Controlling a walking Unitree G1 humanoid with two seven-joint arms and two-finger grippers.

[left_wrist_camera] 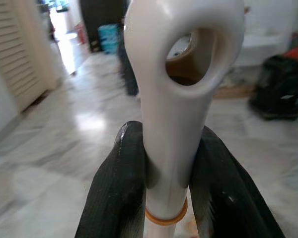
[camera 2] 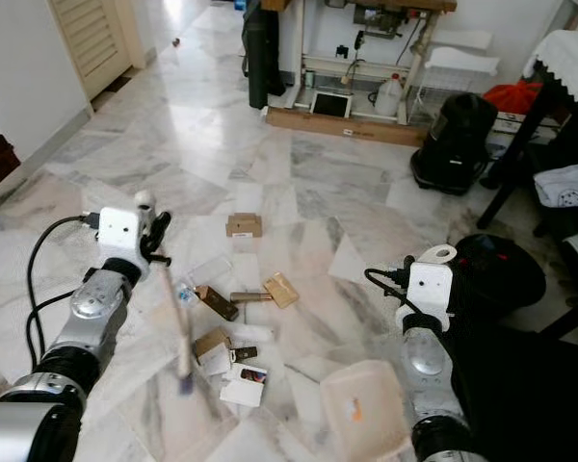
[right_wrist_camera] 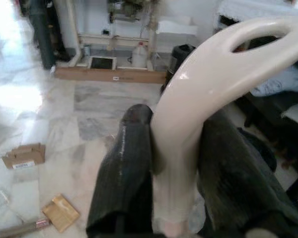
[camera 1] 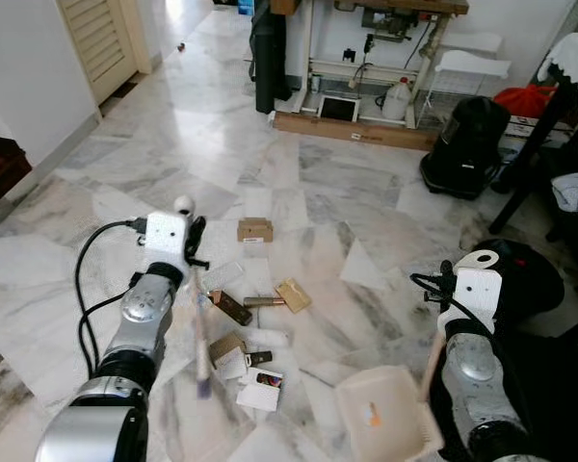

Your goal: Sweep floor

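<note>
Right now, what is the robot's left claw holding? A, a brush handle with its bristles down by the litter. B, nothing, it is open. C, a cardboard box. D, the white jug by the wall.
A: the left claw is clamped around the white brush handle, and the brush reaches down to the floor beside the scattered litter.

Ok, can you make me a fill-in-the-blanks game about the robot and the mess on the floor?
1. The left tool is shut on the white ____ handle.
2. The right tool holds a cream dustpan by its ____.
3. The scraps of litter lie on a ____ floor.
4. The litter lies between the brush and the ____.

Answers: brush; handle; marble; dustpan
</note>
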